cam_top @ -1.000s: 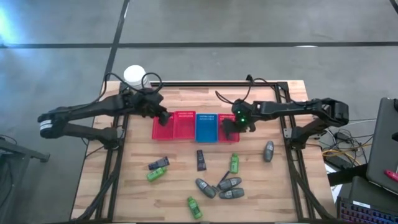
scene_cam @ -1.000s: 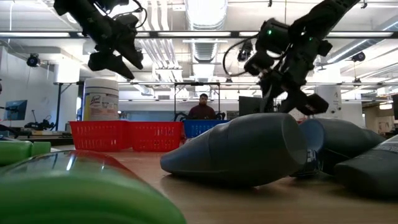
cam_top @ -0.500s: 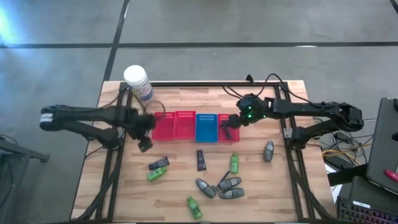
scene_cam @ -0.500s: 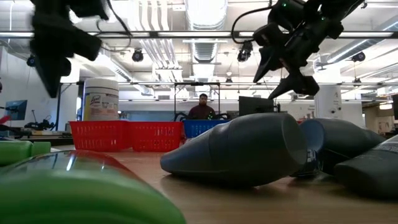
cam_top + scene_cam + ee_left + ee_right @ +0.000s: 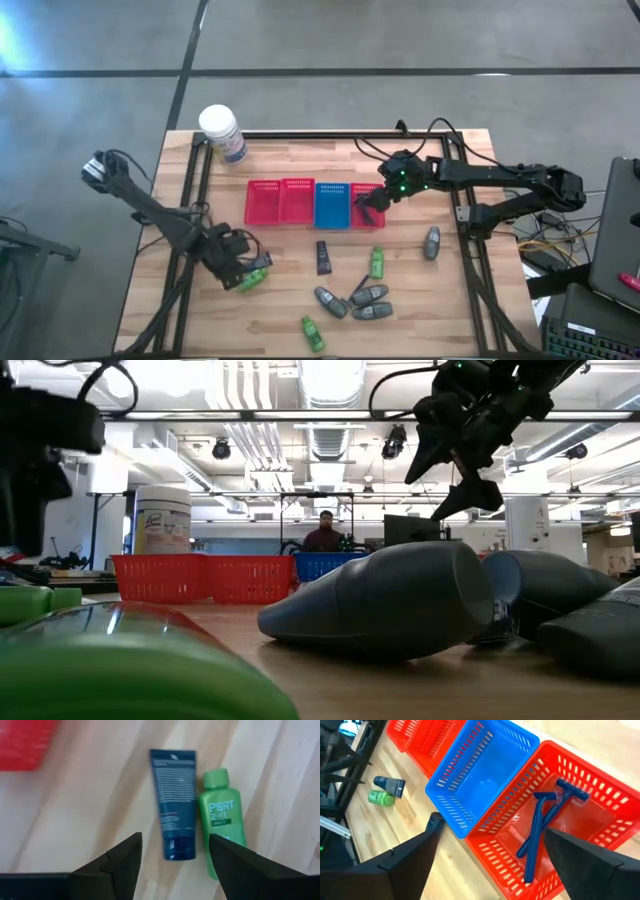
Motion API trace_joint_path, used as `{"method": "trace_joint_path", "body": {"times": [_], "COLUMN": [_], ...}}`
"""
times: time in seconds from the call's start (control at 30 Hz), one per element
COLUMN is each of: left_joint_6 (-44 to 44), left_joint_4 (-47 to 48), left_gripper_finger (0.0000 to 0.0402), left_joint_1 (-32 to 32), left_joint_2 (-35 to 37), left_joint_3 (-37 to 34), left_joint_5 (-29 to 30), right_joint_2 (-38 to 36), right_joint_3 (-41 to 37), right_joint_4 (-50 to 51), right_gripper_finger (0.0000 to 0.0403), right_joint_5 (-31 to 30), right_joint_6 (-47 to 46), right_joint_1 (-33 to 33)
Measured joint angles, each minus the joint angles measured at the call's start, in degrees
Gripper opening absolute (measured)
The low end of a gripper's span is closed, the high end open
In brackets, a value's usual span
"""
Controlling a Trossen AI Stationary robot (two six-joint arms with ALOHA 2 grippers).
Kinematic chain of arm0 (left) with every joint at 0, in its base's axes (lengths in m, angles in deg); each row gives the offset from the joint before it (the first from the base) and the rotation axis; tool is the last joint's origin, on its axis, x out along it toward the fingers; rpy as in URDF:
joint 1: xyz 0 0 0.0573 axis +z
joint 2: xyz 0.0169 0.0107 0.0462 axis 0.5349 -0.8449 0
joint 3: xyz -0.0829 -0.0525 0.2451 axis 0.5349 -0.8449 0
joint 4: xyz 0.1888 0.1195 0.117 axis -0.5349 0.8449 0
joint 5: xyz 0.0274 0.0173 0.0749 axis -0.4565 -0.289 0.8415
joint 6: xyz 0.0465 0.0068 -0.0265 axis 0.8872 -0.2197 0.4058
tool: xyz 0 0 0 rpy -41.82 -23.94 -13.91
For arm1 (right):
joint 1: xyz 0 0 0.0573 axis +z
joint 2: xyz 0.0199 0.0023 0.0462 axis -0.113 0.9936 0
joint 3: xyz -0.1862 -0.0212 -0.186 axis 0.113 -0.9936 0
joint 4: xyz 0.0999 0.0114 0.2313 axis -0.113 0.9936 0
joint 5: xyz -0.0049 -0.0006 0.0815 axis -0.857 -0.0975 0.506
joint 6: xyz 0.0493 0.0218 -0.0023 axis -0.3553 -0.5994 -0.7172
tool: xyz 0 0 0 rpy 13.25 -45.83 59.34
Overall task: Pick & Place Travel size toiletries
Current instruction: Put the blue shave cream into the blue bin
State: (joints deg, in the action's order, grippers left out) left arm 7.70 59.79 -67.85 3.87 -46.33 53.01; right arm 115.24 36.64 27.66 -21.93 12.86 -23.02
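Left gripper (image 5: 172, 857) is partly open and hanging right over a dark blue tube (image 5: 173, 802) with a green PERT bottle (image 5: 222, 822) lying just beside it, nothing between the fingers yet. Big change from a second ago: that arm was up by the red baskets (image 5: 279, 201) at the back, and it has swung down to the front left of the table (image 5: 290, 320), so I'd guess it's lining up its next pick, probably the tube since that sits more between the fingers. Right gripper (image 5: 490, 855) is splayed open and empty, hovering over the rightmost red basket (image 5: 580, 785) next to the blue basket (image 5: 470, 775); two blue razors (image 5: 547, 820) already lie in that red one, so looks like it just finished a drop. The remaining toiletries (image 5: 360, 298) are scattered loose on the front of the table. Readable text: "PERT 2in1" on the green bottle; the tube's white print is too fine to read.
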Motion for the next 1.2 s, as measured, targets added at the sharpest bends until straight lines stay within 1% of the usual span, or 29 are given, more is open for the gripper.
{"method": "trace_joint_path", "body": {"times": [0.1, 0.23, 0.33, 0.53, 0.63, 0.73, 0.83, 0.9, 1.03, 1.13, 1.2], "left_joint_6": [4.76, 9.23, 9.09, 5.93, 6.0, 6.14, 6.36, 5.93, 3.41, 1.58, 1.22], "left_joint_4": [-3.96, -4.67, -4.55, -6.16, -7.36, -8.1, -8.64, -8.68, -7.65, -5.4, -4.84], "left_gripper_finger": [0.0232, 0.0232, 0.0232, 0.023, 0.0217, 0.0188, 0.0149, 0.0129, 0.0129, 0.0129, 0.0129], "left_joint_1": [-0.19, -0.17, -0.17, -0.12, -0.11, -0.08, -0.06, -0.01, 0.46, 1.14, 2.12], "left_joint_2": [-2.88, -6.99, -9.76, -13.7, -14.43, -14.44, -14.16, -13.54, -10.43, -6.01, -2.54], "left_joint_3": [-1.25, -1.36, -1.36, -1.31, -1.36, -1.36, -1.36, -1.43, -1.55, -1.55, -1.38], "left_joint_5": [-1.33, -1.59, -1.59, -1.66, -1.62, -1.62, -1.64, -1.64, -1.32, 1.74, 5.41], "right_joint_2": [0.0, 0.0, 0.0, 0.04, 0.1, 0.11, 0.11, 0.11, 0.11, 0.11, 0.15], "right_joint_3": [0.0, 0.0, 0.0, 0.0, 0.0, 0.0, 0.0, 0.0, 0.0, 0.0, -0.02], "right_joint_4": [0.0, 0.04, 0.09, 0.15, 0.18, 0.17, 0.15, 0.02, -0.1, -0.82, -2.22], "right_gripper_finger": [0.0368, 0.0368, 0.0368, 0.0368, 0.0368, 0.0368, 0.0368, 0.0368, 0.0368, 0.0368, 0.0368], "right_joint_5": [0.03, 0.17, 0.17, 0.17, 0.15, 0.13, 0.2, 1.02, 7.35, 9.78, 12.22], "right_joint_6": [0.55, 0.54, 0.54, 0.49, 0.47, 0.36, 0.33, 0.26, -1.66, -2.77, -4.16], "right_joint_1": [0.0, 0.02, 0.04, 0.02, -0.02, -0.08, -0.34, -0.47, -1.74, -2.61, -3.16]}}
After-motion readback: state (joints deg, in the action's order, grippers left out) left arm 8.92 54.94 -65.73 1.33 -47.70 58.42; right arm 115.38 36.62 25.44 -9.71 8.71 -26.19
